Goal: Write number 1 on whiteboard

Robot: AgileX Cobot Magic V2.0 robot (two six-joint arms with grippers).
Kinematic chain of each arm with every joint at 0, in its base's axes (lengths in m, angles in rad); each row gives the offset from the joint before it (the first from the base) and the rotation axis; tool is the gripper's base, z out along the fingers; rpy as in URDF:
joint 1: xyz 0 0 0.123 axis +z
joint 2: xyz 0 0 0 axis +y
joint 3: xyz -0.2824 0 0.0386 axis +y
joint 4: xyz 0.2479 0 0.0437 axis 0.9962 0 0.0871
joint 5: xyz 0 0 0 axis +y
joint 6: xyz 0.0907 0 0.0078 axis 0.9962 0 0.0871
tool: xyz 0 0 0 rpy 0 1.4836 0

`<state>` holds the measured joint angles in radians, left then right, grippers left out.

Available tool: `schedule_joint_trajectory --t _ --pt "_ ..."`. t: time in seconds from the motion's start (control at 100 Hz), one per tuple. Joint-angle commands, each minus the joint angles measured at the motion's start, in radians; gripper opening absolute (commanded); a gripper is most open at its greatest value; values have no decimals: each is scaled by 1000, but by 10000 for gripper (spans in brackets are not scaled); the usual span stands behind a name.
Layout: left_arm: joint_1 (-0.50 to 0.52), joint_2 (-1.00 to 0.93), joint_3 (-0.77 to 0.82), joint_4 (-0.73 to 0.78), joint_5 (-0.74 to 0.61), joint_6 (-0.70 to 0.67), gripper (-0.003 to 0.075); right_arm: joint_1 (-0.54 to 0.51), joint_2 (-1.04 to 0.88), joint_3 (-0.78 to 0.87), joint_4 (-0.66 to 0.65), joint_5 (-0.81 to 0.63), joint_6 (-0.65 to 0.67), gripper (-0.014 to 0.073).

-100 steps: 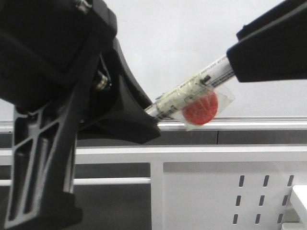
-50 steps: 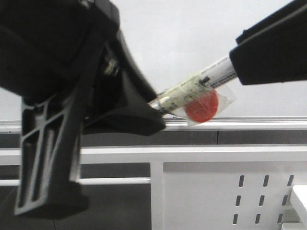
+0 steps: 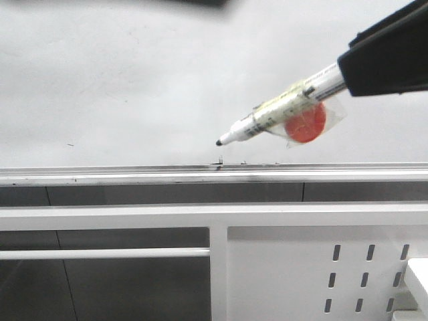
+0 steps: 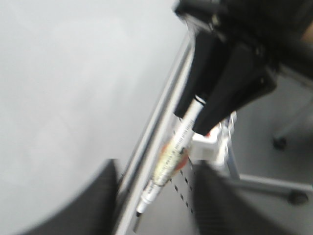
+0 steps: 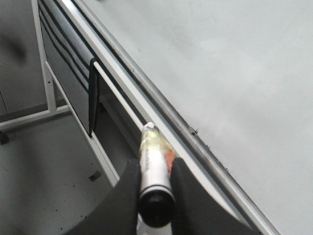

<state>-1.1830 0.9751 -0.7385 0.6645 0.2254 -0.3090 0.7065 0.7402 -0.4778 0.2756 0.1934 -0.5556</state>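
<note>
The whiteboard (image 3: 134, 80) fills the upper front view, with its silver rail (image 3: 100, 175) along the lower edge. No number 1 stroke shows on it, only small black smudges by the rail. My right gripper (image 3: 348, 75) enters from the upper right, shut on a white marker (image 3: 281, 110) with a red sticker. The marker's bare black tip points down-left just above the rail; I cannot tell whether it touches the board. In the right wrist view the fingers (image 5: 182, 196) clamp the marker (image 5: 154, 166). My left gripper (image 4: 156, 166) is open and empty, blurred, facing the marker (image 4: 171, 156).
A white metal panel with oval slots (image 3: 368, 267) and white frame bars (image 3: 107, 217) stand below the rail. A white box corner (image 3: 418, 281) shows at the lower right. A chair base with castors (image 4: 293, 196) stands on the grey floor.
The left arm, which covered the left of the front view and the marker's front end, has lifted to the top edge of that view. The marker's tip now shows, and the marker sits slightly higher.
</note>
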Motion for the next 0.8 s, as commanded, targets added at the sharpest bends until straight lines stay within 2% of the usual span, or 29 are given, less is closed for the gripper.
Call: schedule_joint_trajectory --t 0.0,0.18,0.28,0.37,0.45,0.57,0.68,0.79 --pt "-5 -92 -16 -2 -18 -23 -11 -9 -33 -35 6 -81 -4 -71" --pt "13 -242 14 -5 69 -165 -20 -9 -78 -35 -71 -39 -4 -71" --pt "19 -324 59 69 67 -251 -20 -9 -78 -35 -93 -36 -4 -71" --pt "19 -388 102 215 82 -413 -20 -9 -78 -35 -63 -50 -2 -71" --pt "19 -433 138 369 153 -581 -20 -9 -78 -35 -23 -99 -2 -70" --pt "19 -470 192 602 252 -833 -20 -9 -78 -35 -24 -193 -2 -70" --pt "19 -474 238 831 305 -1064 -20 -9 -73 -35 -24 -193 -2 -70" --pt "19 -470 262 875 398 -1161 -20 -9 -64 -35 -24 -199 -2 -71"
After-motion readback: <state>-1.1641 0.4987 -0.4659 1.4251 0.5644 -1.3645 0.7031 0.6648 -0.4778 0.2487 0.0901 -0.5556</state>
